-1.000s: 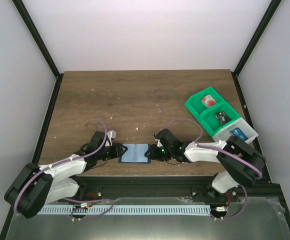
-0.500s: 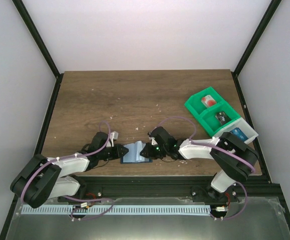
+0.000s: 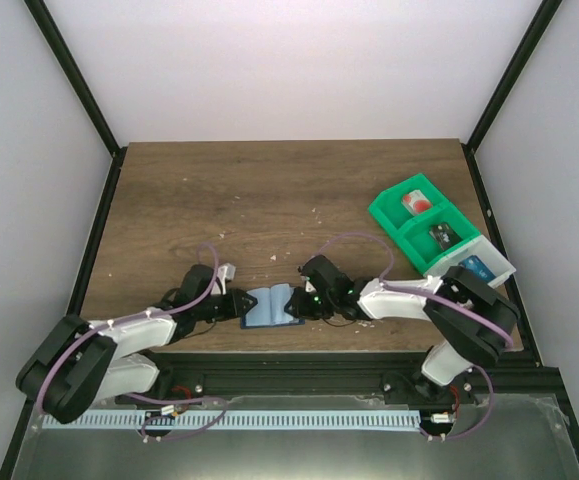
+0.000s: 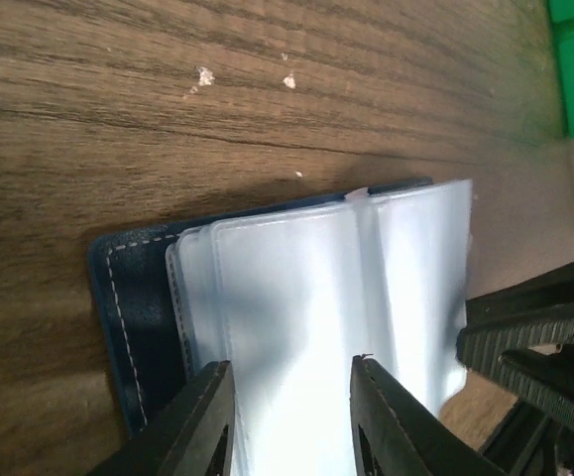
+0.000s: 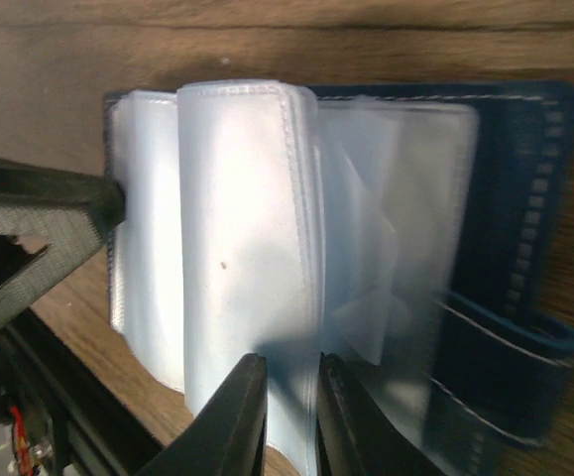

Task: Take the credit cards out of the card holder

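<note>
The card holder (image 3: pixel 267 308) lies open near the table's front edge, between my two grippers. Its navy cover (image 4: pixel 138 297) frames pale clear plastic sleeves (image 5: pixel 237 218). My left gripper (image 3: pixel 241 307) stands open over the left sleeves, its fingertips (image 4: pixel 217 397) apart with plastic showing between them. My right gripper (image 5: pixel 291 392) is nearly closed, its fingertips slightly apart at one sleeve leaf that stands up from the holder (image 5: pixel 524 198). I cannot tell whether the sleeves hold a card. Credit cards lie in the bins at the right: a red one (image 3: pixel 416 203), a dark one (image 3: pixel 439 235) and a blue one (image 3: pixel 474 267).
A green bin (image 3: pixel 389 212) with two compartments and a white bin (image 3: pixel 499 262) joined to it stand at the table's right edge. Black frame posts rise at the back corners. A metal rail runs below the table's front edge (image 3: pixel 299 345).
The holder lay flat and open a second ago. My right gripper has since moved left and raised a sleeve leaf. My left gripper shifted slightly.
</note>
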Controlling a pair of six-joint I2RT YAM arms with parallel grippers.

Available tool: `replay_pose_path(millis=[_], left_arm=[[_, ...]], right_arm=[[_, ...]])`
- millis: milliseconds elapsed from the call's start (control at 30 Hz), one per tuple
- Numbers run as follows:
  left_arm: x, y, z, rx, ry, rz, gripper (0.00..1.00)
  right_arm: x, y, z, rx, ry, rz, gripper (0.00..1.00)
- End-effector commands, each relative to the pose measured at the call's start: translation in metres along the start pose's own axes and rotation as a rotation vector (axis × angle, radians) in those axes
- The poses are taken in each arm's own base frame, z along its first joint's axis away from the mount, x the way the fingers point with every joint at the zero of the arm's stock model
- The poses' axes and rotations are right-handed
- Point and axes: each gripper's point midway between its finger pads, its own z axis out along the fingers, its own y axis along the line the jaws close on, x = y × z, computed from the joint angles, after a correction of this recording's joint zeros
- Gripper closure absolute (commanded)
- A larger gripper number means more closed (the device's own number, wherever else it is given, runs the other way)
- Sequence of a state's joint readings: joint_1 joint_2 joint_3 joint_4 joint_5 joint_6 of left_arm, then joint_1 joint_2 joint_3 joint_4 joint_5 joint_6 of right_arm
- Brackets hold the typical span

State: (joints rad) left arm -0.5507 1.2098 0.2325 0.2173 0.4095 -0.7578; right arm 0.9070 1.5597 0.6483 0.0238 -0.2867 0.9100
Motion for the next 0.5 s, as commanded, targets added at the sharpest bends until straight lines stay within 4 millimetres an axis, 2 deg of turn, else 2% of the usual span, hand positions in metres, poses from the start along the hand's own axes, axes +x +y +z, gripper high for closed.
replay_pose_path(millis=[0, 100, 200, 267, 333, 467], left_arm=[[-0.01, -0.01, -0.014, -0.012, -0.044, 0.007, 0.6], [-0.022, -0.024, -0.027, 0.012, -0.102, 0.019, 0.49], [-0.037, -0.044, -0.045, 0.029, -0.156, 0.061, 0.36], [-0.05, -0.059, -0.062, 0.031, -0.203, 0.103, 0.21], [-0.063, -0.071, -0.081, 0.012, -0.259, 0.136, 0.02], [-0.085, -0.101, -0.122, 0.023, -0.377, 0.208, 0.0]], right_arm=[[-0.014, -0.024, -0.032, 0.16, -0.138, -0.024, 0.76], [-0.019, -0.031, -0.053, 0.212, -0.197, -0.03, 0.73], [-0.026, -0.019, -0.076, 0.183, -0.257, -0.041, 0.68], [-0.032, -0.01, -0.098, 0.159, -0.314, -0.037, 0.64], [-0.038, -0.004, -0.123, 0.146, -0.388, -0.033, 0.52], [-0.05, 0.013, -0.18, 0.086, -0.541, -0.026, 0.21]])
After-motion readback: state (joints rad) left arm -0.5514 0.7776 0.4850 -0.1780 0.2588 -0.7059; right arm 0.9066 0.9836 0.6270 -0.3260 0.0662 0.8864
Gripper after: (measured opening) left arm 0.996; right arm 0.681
